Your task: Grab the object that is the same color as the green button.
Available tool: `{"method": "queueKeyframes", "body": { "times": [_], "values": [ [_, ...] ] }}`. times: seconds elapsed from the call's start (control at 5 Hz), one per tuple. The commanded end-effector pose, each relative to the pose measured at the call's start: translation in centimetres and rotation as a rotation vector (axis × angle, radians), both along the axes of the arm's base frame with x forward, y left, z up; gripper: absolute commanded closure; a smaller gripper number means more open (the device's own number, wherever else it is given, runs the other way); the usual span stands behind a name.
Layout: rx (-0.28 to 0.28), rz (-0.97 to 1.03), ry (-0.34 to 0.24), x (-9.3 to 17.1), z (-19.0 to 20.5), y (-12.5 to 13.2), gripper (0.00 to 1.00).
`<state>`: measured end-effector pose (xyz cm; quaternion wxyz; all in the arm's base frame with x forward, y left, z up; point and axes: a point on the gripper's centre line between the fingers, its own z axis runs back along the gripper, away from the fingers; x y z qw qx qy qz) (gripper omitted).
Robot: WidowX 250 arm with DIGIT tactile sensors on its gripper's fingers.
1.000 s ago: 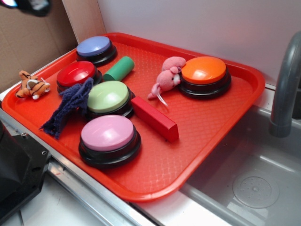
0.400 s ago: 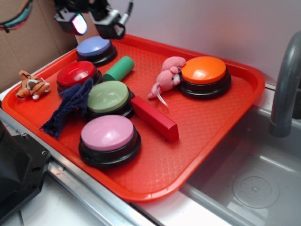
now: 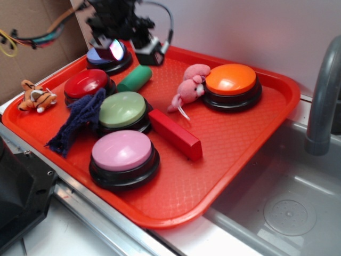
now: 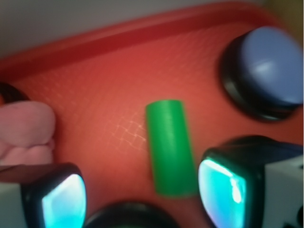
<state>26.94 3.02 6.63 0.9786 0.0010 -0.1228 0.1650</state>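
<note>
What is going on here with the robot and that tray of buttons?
A robot arm is above the back left of the red tray, its open pincer over the green cylinder, which lies flat between the blue button and the pink plush toy. Nothing is gripped yet. The cylinder shares its color with the green button, which sits nearer the front beside a red block.
</note>
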Motion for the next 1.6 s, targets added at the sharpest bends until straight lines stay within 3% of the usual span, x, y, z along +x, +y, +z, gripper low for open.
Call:
{"method": "queueKeyframes", "body": {
  "times": [0.0,0.2,0.4,0.8,1.2,1.4],
  "values": [
    [0.042,0.009,-0.020,2.5,-2.1,2.0,0.00],
    [0.067,-0.037,-0.018,3.2,-3.0,1.8,0.00],
    [0.083,-0.051,-0.026,3.4,-3.3,1.6,1.00],
    [0.053,-0.124,0.051,2.6,0.0,0.8,1.00],
    [0.025,-0.202,0.108,0.9,7.5,-0.8,1.00],
    [0.049,-0.210,0.068,-1.4,11.0,-1.3,1.00]
  ]
}}
